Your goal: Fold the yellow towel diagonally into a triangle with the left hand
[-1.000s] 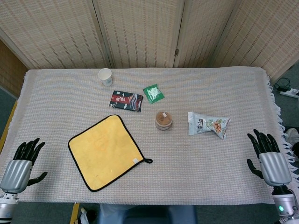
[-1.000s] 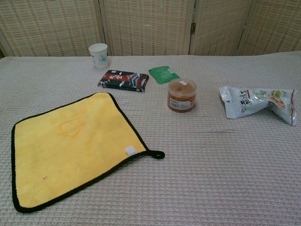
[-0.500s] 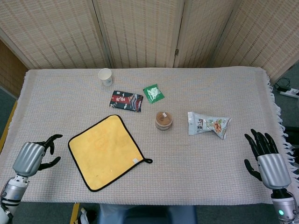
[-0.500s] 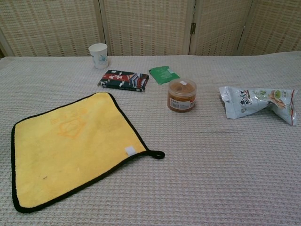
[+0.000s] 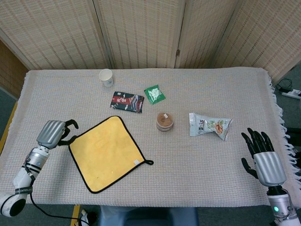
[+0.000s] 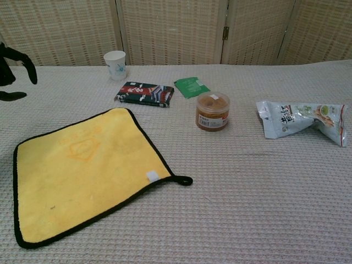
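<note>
Sitting on the table (image 5: 235,155) are one yellow towel (image 5: 106,153), one paper cup (image 5: 106,77) and one small round jar (image 5: 164,121). Three packets are lying there too: one dark packet (image 5: 127,101), one green packet (image 5: 154,94) and one silvery snack bag (image 5: 209,125). Two robot hands are showing, one left hand (image 5: 52,133) and one right hand (image 5: 262,160).

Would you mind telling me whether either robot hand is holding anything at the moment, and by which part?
Nothing is held. The left robot hand is beside the yellow towel, empty; the right robot hand is open.
</note>
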You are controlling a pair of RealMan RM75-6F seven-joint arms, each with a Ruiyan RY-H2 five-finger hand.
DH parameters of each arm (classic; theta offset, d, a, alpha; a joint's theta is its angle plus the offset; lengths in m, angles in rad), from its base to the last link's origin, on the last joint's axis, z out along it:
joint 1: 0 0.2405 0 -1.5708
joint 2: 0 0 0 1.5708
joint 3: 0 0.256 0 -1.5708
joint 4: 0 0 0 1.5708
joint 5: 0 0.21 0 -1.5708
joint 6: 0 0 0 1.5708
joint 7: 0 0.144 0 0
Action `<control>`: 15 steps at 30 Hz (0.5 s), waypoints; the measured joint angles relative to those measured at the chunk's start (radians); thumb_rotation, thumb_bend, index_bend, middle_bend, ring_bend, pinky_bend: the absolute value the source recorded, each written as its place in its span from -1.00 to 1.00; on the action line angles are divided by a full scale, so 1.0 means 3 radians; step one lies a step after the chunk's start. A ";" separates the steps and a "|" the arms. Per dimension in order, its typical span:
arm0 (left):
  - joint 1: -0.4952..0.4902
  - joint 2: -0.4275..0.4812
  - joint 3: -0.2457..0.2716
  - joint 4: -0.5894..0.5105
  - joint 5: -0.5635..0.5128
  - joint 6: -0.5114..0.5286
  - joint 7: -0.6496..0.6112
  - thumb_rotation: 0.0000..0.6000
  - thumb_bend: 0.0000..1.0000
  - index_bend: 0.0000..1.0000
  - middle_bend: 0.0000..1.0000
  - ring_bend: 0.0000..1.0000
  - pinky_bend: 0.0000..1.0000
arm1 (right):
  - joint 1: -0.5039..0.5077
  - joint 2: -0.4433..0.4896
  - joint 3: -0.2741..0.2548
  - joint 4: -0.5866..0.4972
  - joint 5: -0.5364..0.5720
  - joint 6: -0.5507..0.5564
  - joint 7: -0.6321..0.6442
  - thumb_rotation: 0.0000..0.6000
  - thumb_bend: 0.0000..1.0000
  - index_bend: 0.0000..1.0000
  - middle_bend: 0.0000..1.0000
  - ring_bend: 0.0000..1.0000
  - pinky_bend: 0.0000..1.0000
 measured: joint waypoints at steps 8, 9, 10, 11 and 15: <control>-0.0591 -0.0166 -0.0166 0.0299 -0.0417 -0.0767 0.0106 1.00 -0.21 -0.17 1.00 1.00 1.00 | 0.0010 -0.0009 0.0014 0.0051 0.0058 -0.0015 0.0064 1.00 -0.11 -1.00 -1.00 -1.00 -1.00; -0.0640 -0.0206 -0.0173 0.0356 -0.0440 -0.0815 0.0114 1.00 -0.18 -0.17 1.00 1.00 1.00 | 0.0008 -0.0010 0.0018 0.0056 0.0069 -0.0013 0.0070 1.00 -0.11 -1.00 -1.00 -1.00 -1.00; -0.0685 -0.0251 -0.0178 0.0420 -0.0460 -0.0856 0.0122 1.00 -0.15 -0.17 1.00 1.00 1.00 | 0.0008 -0.0011 0.0021 0.0060 0.0080 -0.0014 0.0074 1.00 -0.11 -1.00 -1.00 -1.00 -1.00; -0.0742 -0.0315 -0.0183 0.0515 -0.0488 -0.0909 0.0133 1.00 -0.14 -0.16 1.00 1.00 1.00 | 0.0009 -0.0013 0.0024 0.0066 0.0092 -0.0021 0.0078 1.00 -0.11 -1.00 -1.00 -1.00 -1.00; -0.0911 -0.0543 -0.0190 0.0893 -0.0599 -0.1091 0.0151 1.00 -0.08 -0.16 1.00 1.00 1.00 | 0.0021 -0.0012 0.0040 0.0095 0.0138 -0.0051 0.0129 1.00 -0.11 -1.00 -1.00 -1.00 -1.00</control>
